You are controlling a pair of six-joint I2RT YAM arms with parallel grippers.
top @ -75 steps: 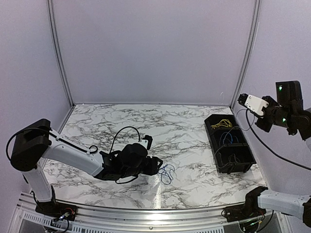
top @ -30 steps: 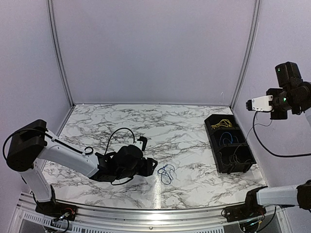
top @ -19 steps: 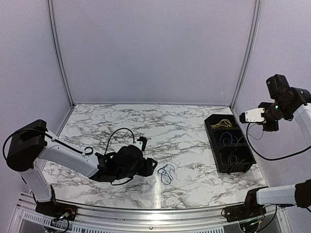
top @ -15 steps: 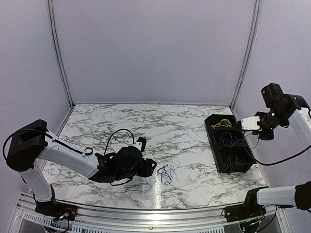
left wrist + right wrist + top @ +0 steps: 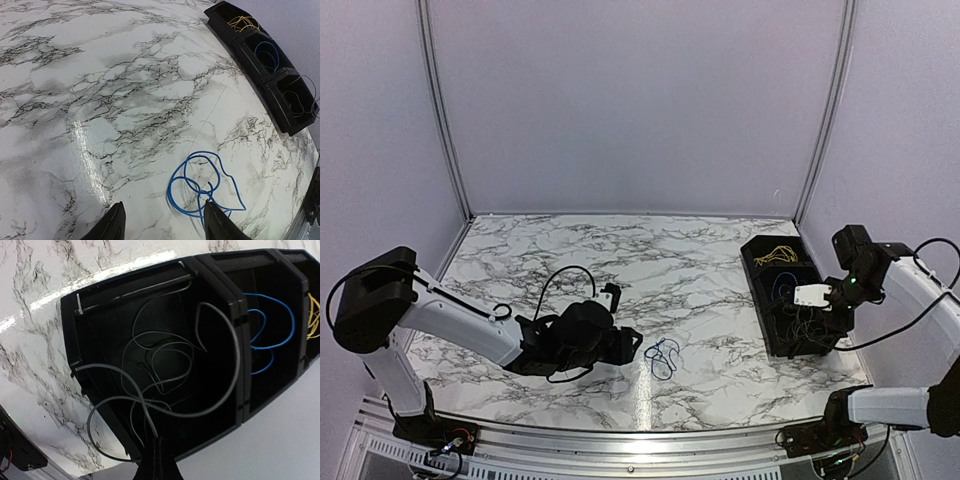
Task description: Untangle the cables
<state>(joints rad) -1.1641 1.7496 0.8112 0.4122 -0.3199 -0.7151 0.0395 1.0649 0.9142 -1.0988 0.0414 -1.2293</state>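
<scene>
A thin blue cable [image 5: 662, 357] lies in loose loops on the marble table. My left gripper [image 5: 635, 340] is low beside it, open, with nothing between its fingers. In the left wrist view the blue cable [image 5: 168, 189] lies just ahead of the left gripper [image 5: 164, 205], toward the right finger. My right gripper [image 5: 832, 318] hangs over the near compartment of the black bin [image 5: 820, 347]. In the right wrist view the right gripper [image 5: 156, 441] is shut on a grey cable [image 5: 120, 370], whose loops spill over the compartment's rim.
The bin [image 5: 241, 305] has three compartments in a row. The far one holds yellow wire [image 5: 775, 253], the middle one blue wire [image 5: 280, 330], the near one grey wire. It stands at the table's right edge, close to the side wall.
My right arm has swung down from high at the right to just over the bin's near compartment. The left arm drew back a little from the blue cable, then stayed still.
</scene>
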